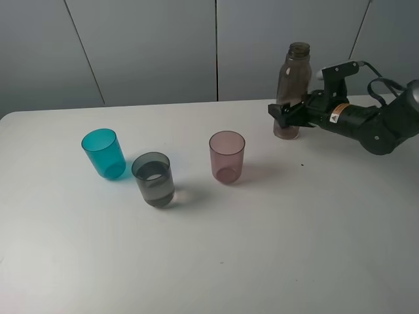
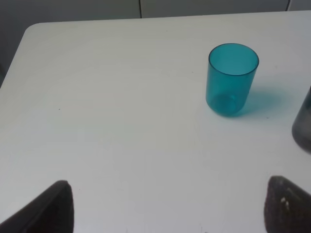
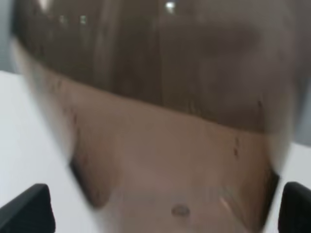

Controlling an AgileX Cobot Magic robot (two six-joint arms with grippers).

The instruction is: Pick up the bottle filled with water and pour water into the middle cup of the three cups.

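Observation:
The bottle stands upright on the table at the back right, uncapped, with water in its lower part. My right gripper is open around its base, one finger on each side. In the right wrist view the bottle fills the frame and both fingertips stand apart from its sides. The middle cup, smoky grey, holds some water and stands between the teal cup and the pinkish-mauve cup. My left gripper is open and empty, hovering short of the teal cup.
The white table carries only the three cups and the bottle. The grey cup's edge shows at the border of the left wrist view. A grey wall stands behind the table's far edge.

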